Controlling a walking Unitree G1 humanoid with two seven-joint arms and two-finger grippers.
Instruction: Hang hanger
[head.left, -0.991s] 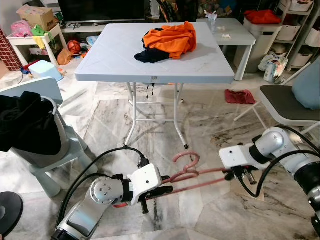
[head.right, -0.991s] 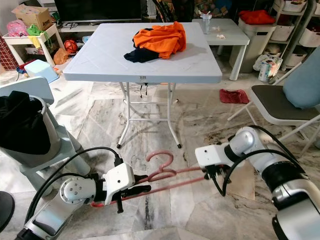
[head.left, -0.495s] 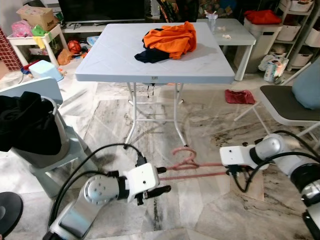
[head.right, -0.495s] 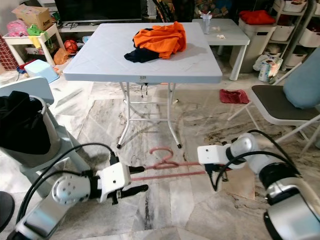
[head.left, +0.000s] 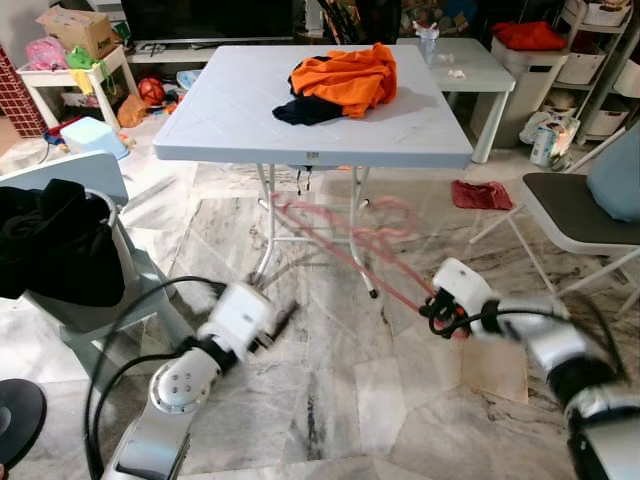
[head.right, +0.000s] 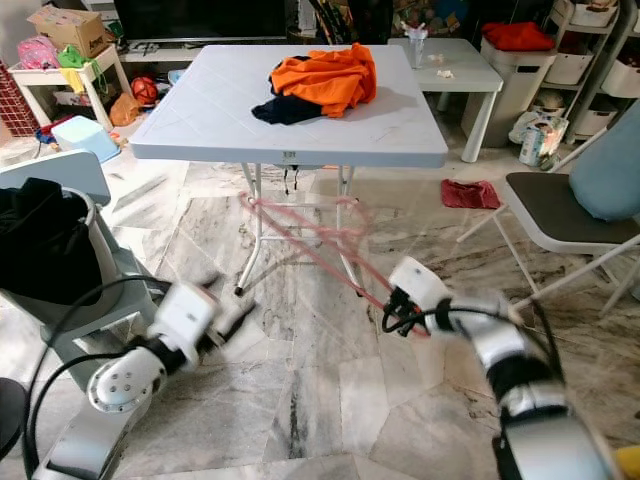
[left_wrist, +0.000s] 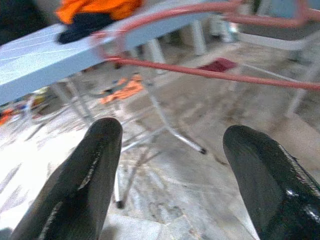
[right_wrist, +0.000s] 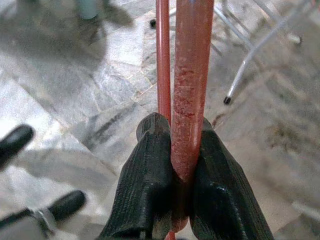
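Your right gripper (right_wrist: 172, 200) has its fingers clamped on one end of the pink hanger (head.left: 345, 245), which reaches up just below the counter (head.left: 240, 115), while your left gripper (left_wrist: 175, 165), fingers apart, is free.

Cluttered home living room — folding table (head.left: 240, 110), toys (head.left: 60, 45), marble floor (head.left: 330, 390)

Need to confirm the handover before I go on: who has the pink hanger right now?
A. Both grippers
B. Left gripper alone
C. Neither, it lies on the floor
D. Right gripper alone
D. The right gripper has its jaws clamped on the pink hanger, while the left gripper has its jaws spread with nothing between them and the hanger well beyond them.
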